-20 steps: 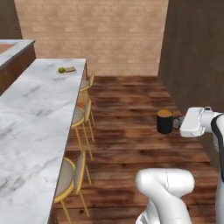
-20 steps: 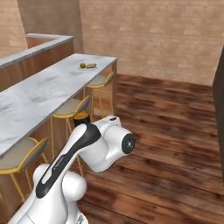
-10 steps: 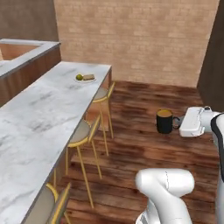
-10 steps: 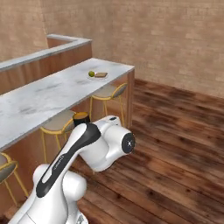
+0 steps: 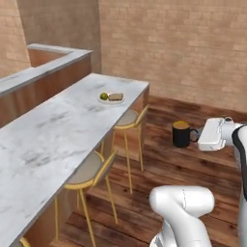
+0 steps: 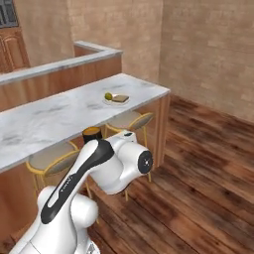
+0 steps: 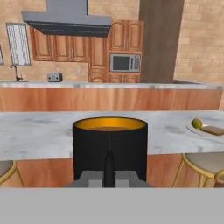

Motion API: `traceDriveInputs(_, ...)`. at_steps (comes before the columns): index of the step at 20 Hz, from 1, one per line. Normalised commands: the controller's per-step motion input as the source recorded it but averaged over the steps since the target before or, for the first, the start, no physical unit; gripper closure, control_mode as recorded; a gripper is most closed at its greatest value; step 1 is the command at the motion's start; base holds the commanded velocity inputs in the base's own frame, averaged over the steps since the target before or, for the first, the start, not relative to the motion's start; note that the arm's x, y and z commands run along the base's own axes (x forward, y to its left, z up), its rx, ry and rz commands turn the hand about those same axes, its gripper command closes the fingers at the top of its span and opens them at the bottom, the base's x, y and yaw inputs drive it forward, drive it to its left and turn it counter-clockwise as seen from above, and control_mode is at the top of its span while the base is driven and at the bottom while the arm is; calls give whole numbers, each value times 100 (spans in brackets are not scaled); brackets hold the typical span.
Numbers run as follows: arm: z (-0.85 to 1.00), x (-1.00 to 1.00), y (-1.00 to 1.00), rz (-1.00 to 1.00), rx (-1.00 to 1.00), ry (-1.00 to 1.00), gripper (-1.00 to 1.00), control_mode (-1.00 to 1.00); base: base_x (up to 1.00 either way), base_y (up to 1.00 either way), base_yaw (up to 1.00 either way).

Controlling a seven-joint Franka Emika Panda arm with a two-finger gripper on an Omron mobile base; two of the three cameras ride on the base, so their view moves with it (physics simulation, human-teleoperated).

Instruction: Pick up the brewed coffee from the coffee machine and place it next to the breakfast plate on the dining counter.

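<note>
The brewed coffee, a black mug (image 5: 182, 134) with brown coffee at its top, hangs in the air over the wooden floor, upright. My gripper (image 5: 196, 136) is shut on its side handle. In the hand view the mug (image 7: 109, 146) stands close in front, with the handle between the dark fingertips (image 7: 109, 168). The breakfast plate (image 5: 111, 97) with toast and a yellow-green fruit lies near the far end of the dining counter (image 5: 58, 130), well to the right of the mug in the hand view. From the right base the plate (image 6: 116, 99) rests on the counter (image 6: 54, 116) beyond the mug's rim (image 6: 92, 132). The coffee machine is out of view.
Yellow-legged stools (image 5: 91, 169) (image 5: 128, 118) stand along the counter's near side, between me and its edge. A raised wooden ledge (image 5: 53, 67) runs behind the counter. Brick walls (image 5: 183, 48) close the room; in the hand view, kitchen cabinets and a microwave (image 7: 125, 62) lie beyond the counter.
The whole picture has shifted: the base has moved and turned, so the counter and the plate look closer and more central. The mug stays held in the same place relative to the arm.
</note>
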Motion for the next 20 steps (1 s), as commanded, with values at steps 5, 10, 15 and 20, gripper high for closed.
traceDriveInputs(5,0,0,0,0,0,0,100,100,100,-87,39)
traceDriveInputs(10,0,0,0,0,0,0,100,100,100,-97,37)
traceDriveInputs(15,0,0,0,0,0,0,100,100,100,-89,39)
traceDriveInputs(20,0,0,0,0,0,0,100,100,100,-72,43)
